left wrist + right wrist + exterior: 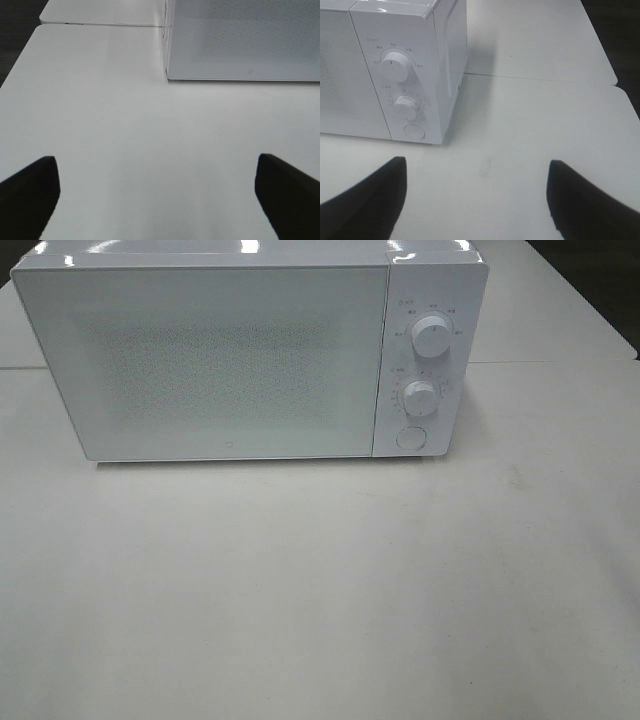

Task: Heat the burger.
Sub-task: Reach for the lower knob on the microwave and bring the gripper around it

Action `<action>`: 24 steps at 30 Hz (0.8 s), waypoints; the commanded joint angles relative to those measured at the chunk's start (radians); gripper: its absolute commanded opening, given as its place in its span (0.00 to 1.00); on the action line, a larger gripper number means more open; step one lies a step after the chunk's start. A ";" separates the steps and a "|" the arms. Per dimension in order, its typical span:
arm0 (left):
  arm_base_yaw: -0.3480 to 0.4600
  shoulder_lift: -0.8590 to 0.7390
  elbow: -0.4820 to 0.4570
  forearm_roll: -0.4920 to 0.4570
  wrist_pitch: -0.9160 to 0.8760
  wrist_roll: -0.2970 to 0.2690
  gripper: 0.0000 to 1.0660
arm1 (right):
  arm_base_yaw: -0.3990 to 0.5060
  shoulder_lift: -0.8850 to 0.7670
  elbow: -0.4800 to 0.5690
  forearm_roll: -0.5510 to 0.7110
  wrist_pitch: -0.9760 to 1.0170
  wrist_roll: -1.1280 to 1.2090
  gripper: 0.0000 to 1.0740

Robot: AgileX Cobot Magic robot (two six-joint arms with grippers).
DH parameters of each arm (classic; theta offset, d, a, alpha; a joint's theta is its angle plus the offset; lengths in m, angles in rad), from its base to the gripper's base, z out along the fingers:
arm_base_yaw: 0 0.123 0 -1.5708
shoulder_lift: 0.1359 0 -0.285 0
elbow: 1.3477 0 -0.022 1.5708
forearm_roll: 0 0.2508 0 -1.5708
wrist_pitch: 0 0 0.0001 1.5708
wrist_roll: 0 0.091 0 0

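Note:
The burger is out of view in all three views. A white microwave (210, 360) stands at the back of the table with its door shut; its two knobs (432, 335) and a round button (410, 437) are on the right panel. My left gripper (156, 165) is open over bare table, short of the microwave's front left corner (167, 75). My right gripper (477, 165) is open too, with nothing between its fingers, near the control panel (400, 90) on the microwave's right. Neither gripper shows in the exterior high view.
The white table (320, 590) stretches in front of the microwave. A seam to a second table (535, 77) runs behind it. Dark floor lies past the table edges (15, 55).

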 commanded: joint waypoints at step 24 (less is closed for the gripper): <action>0.002 -0.023 0.003 0.000 0.000 -0.004 0.92 | 0.015 0.541 0.122 0.054 -0.808 -0.053 0.70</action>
